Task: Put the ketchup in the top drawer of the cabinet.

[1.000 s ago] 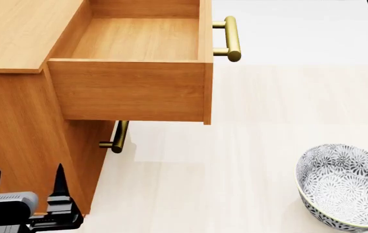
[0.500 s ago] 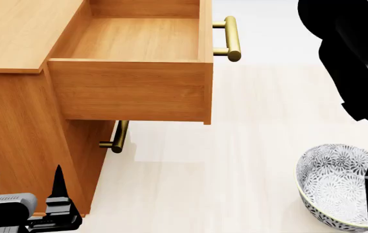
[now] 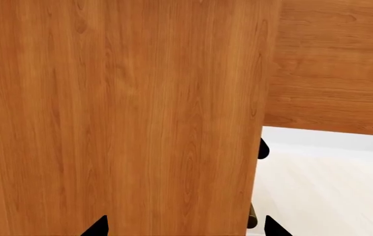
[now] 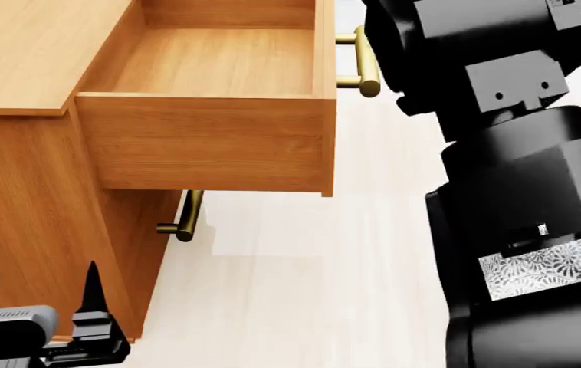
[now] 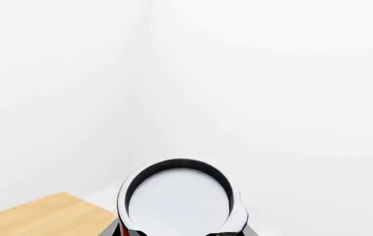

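The ketchup (image 5: 178, 196) fills the lower part of the right wrist view. Its round silver lid faces the camera and a sliver of red label shows beneath. My right gripper (image 5: 180, 234) is shut on it, with dark finger parts at the can's sides. In the head view the ketchup is hidden behind the right arm (image 4: 516, 176). The top drawer (image 4: 208, 142) of the cabinet (image 4: 24, 54) stands pulled out and empty, its brass handle (image 4: 365, 61) beside the arm. My left gripper (image 4: 37, 287) hangs open low beside the cabinet's side (image 3: 121, 118), holding nothing.
The lower drawer's brass handle (image 4: 186, 218) sticks out under the open drawer. A grey-patterned bowl (image 4: 546, 272) on the pale floor shows only through a gap in the right arm. A honey-brown wooden surface (image 5: 42, 216) lies beside the can against white walls.
My right arm has swung in from the right edge across the head view and now covers most of the bowl. The left gripper and the drawer have not moved.
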Controlling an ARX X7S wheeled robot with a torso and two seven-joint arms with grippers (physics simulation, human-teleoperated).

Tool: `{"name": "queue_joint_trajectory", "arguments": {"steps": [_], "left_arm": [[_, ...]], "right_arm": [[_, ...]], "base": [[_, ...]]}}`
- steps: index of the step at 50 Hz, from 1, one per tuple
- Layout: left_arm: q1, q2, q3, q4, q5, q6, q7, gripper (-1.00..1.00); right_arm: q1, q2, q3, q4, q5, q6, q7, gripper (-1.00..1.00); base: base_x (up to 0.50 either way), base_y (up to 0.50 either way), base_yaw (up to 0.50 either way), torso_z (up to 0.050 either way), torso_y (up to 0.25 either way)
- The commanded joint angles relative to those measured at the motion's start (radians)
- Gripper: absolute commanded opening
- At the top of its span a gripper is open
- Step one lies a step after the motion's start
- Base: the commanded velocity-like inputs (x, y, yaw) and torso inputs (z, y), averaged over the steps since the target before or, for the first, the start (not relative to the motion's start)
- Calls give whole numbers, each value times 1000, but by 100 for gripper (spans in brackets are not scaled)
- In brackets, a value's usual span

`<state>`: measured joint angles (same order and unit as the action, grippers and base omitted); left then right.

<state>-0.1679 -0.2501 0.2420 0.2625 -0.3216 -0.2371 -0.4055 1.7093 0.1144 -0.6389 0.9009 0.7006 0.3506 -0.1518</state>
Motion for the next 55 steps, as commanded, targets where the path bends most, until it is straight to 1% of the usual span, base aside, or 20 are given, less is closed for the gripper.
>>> {"name": "queue_joint_trajectory", "arguments": {"steps": [1, 5, 9, 14, 17, 19, 22, 24, 26, 32, 39, 40, 45, 55], "left_arm": [[-2, 0, 9, -4, 0, 3, -4, 100], [1, -4, 8, 4, -3, 1, -6, 100], [5, -8, 4, 11, -7, 0, -9, 100], [3, -8, 6, 4, -9, 4, -9, 100], [6, -10, 6, 7, -11, 4, -9, 100], [5, -11, 6, 5, -12, 4, -10, 100], [4, -11, 8, 4, -13, 5, -11, 100], [4, -11, 8, 1, -13, 7, -11, 100], [3, -12, 8, 4, -14, 4, -13, 100], [5, -14, 7, 1, -18, 8, -15, 100], [3, -15, 10, -9, -21, 15, -13, 100], [3, -15, 11, -7, -21, 12, -15, 100], [5, -16, 13, -8, -22, 16, -16, 100], [6, -19, 17, -3, -24, 14, -22, 100]], "right_arm": [[108, -114, -212, 307, 113, -121, -94, -100], [114, -114, -437, 322, 344, -157, -71, -100], [127, -114, -635, 319, 525, -186, -49, -100], [147, -114, -791, 321, 700, -189, -42, -100], [152, -114, -845, 326, 766, -186, -41, -100], [146, -114, -868, 334, 801, -182, -33, -100], [160, -114, -899, 341, 836, -135, -43, -100], [139, -114, -916, 336, 842, -110, -55, -100], [151, -114, -931, 330, 834, -68, -80, -100], [138, -114, -929, 313, 794, -8, -130, -100], [116, -114, -919, 299, 734, 14, -154, -100], [133, -114, -915, 303, 734, 36, -157, -100], [107, -114, -908, 301, 707, 23, -160, -100], [124, -114, -895, 310, 711, 44, -181, -100]], "base": [[0, 0, 0, 0, 0], [0, 0, 0, 0, 0], [0, 0, 0, 0, 0], [0, 0, 0, 0, 0], [0, 0, 0, 0, 0], [0, 0, 0, 0, 0], [0, 0, -1, 0, 0], [0, 0, 0, 0, 0], [0, 0, 0, 0, 0], [0, 0, 0, 0, 2], [0, 0, 0, 0, 0], [0, 0, 0, 0, 0], [0, 0, 0, 0, 0], [0, 0, 0, 0, 0]]}}
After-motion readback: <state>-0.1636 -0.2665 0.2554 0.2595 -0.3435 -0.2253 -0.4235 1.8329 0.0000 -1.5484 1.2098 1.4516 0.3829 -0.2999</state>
